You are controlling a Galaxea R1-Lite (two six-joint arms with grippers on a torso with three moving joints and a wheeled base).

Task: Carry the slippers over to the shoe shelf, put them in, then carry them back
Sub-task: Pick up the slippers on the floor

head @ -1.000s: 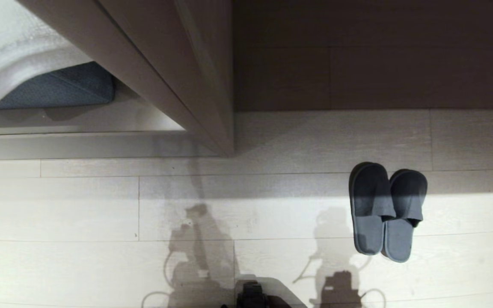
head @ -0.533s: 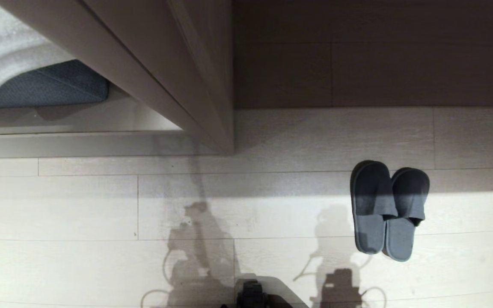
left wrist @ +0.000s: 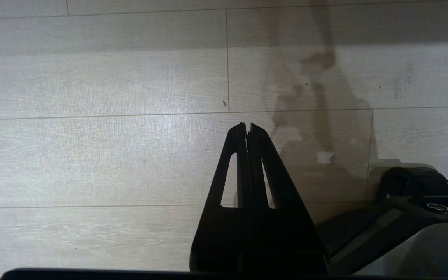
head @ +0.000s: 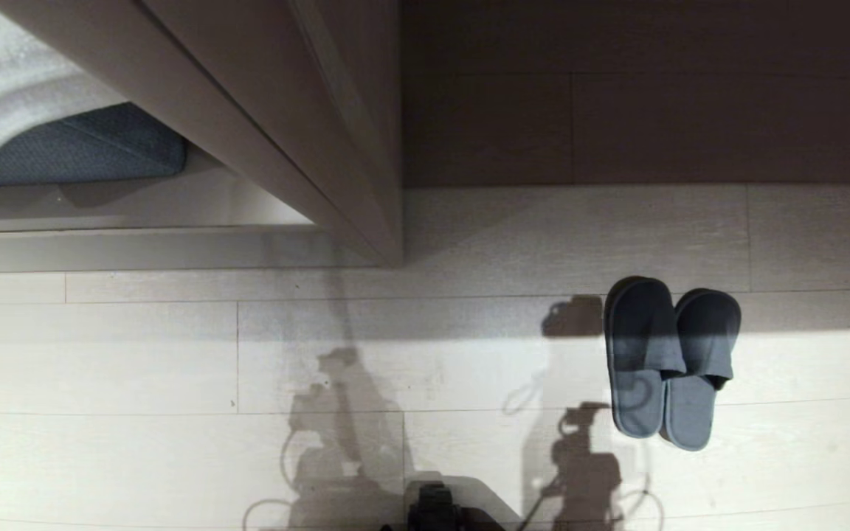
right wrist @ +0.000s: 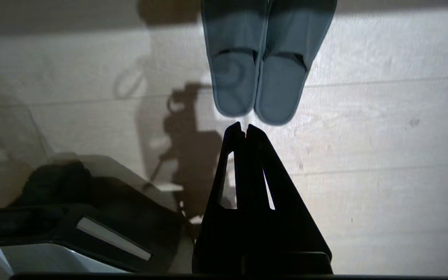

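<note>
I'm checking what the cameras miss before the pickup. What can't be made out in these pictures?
- Slippers: right wrist view, toes cut off by the frame edge; in the head view the toes sit in shadow.
- Shoe shelf: head view, its depth is hidden under the bench top; the blue thing inside is partly covered.
- Both arms: outside the head view, only their shadows show.
- Left pincer: shut over bare floor, slippers not in that view.

slippers (head: 670,365): side by side on floor (head: 137,354), R | shelf unit (head: 263,125): far L
</note>
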